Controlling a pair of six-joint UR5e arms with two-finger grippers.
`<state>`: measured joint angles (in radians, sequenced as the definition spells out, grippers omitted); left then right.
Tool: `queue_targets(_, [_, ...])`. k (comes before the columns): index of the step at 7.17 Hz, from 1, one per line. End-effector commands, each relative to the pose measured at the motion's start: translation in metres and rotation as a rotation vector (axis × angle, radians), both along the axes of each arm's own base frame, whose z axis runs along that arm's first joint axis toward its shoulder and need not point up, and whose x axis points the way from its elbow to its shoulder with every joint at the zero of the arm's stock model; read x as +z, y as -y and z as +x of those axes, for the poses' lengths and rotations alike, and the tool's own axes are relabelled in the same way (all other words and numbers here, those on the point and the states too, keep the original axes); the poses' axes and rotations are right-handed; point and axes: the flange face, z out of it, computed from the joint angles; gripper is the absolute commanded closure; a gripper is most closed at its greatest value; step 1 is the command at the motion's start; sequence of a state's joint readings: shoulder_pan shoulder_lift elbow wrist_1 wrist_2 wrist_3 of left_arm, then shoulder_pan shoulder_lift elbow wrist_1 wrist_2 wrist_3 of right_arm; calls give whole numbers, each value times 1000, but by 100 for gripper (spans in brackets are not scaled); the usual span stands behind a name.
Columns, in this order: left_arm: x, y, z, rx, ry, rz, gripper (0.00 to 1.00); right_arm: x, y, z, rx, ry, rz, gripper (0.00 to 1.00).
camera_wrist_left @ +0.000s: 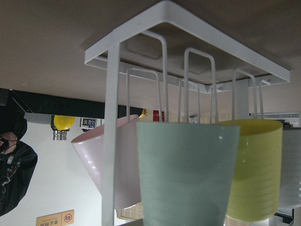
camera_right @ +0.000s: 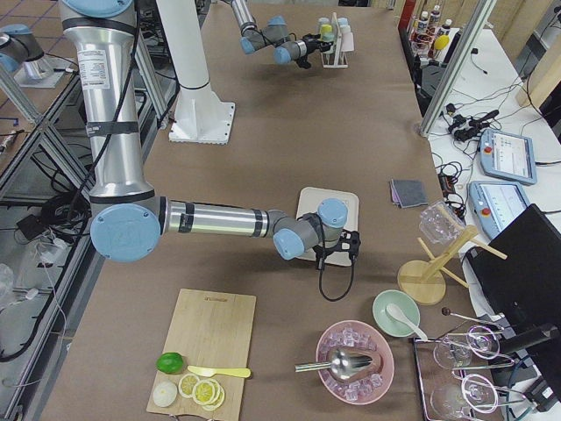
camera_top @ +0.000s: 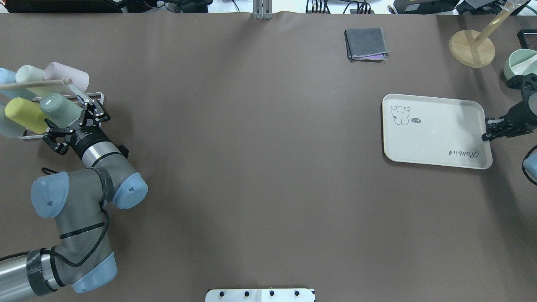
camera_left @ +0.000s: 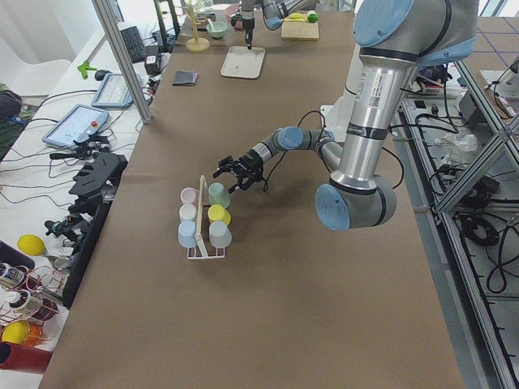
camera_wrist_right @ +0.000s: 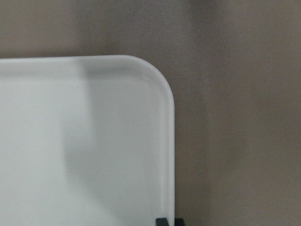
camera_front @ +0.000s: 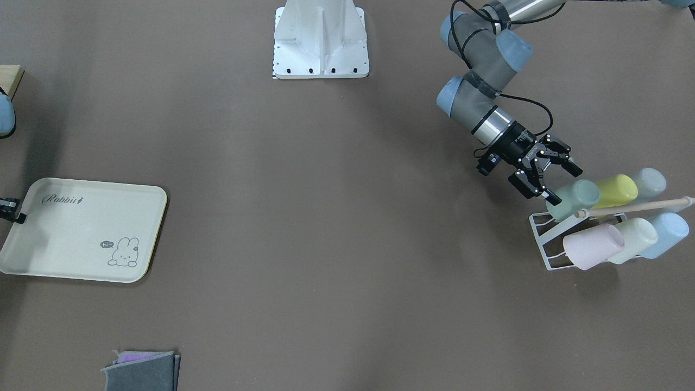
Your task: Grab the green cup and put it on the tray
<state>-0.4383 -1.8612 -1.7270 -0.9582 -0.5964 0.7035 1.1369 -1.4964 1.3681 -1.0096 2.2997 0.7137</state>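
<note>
The green cup (camera_front: 573,198) hangs tilted on a white wire rack (camera_front: 543,239) among other pastel cups; it also shows in the overhead view (camera_top: 61,110) and fills the left wrist view (camera_wrist_left: 188,174). My left gripper (camera_front: 564,186) is open, with its jaws on either side of the cup's lower end and one fingertip at its edge. The cream "Rabbit" tray (camera_front: 81,228) lies far across the table and holds nothing. My right gripper (camera_top: 488,129) is shut at the tray's short edge (camera_wrist_right: 167,141); I cannot tell whether it pinches the rim.
Pink (camera_front: 592,247), cream-white (camera_front: 632,239), blue (camera_front: 665,233), yellow (camera_front: 616,191) and grey-blue (camera_front: 649,182) cups share the rack under a wooden rod. A folded grey cloth (camera_top: 366,43), a wooden stand (camera_top: 472,48) and a bowl (camera_top: 520,63) lie near the tray.
</note>
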Motion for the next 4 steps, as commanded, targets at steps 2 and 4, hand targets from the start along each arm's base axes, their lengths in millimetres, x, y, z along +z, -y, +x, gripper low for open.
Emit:
queue_targets(2, [23,-1,12,15,24,4,3,-85,-6,-6,-73,160,112,100])
queue_targets(4, [25,-1,13,19,32,2,4,-151,-1,-51,-109,229,147,100])
